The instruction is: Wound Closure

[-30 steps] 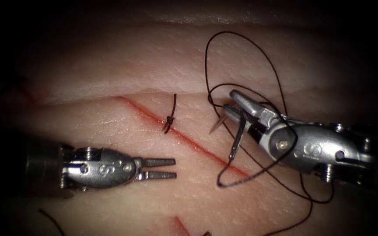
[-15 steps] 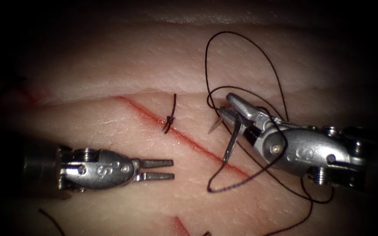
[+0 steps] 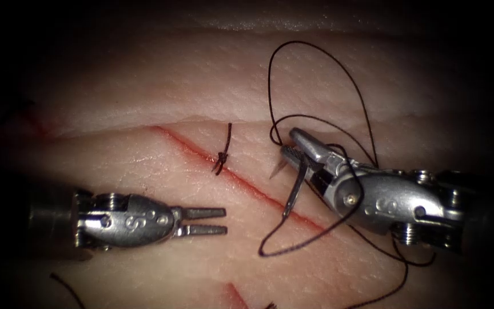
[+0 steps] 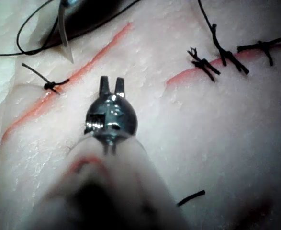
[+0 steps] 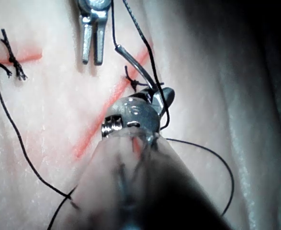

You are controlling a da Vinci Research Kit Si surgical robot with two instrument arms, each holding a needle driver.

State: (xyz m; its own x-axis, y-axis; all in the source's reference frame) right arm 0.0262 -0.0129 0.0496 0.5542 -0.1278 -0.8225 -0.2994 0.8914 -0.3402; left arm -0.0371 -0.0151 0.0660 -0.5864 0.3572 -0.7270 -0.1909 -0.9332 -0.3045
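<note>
only "s" on left claw (image 3: 207, 222)

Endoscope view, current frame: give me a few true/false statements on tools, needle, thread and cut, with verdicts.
1. The right tool holds the needle. True: its jaws are shut on the needle around its middle, and the rest of the curve hangs down toward the cut.
2. The left tool holds the thread. False: its jaws are slightly open and hold nothing.
3. The needle is buried in the tissue. False: it is free above the surface, on the cut's right side.
4. One knotted stitch sits across the cut. True.
5. The thread lies pulled straight. False: it lies in slack loops around the right tool.
</note>
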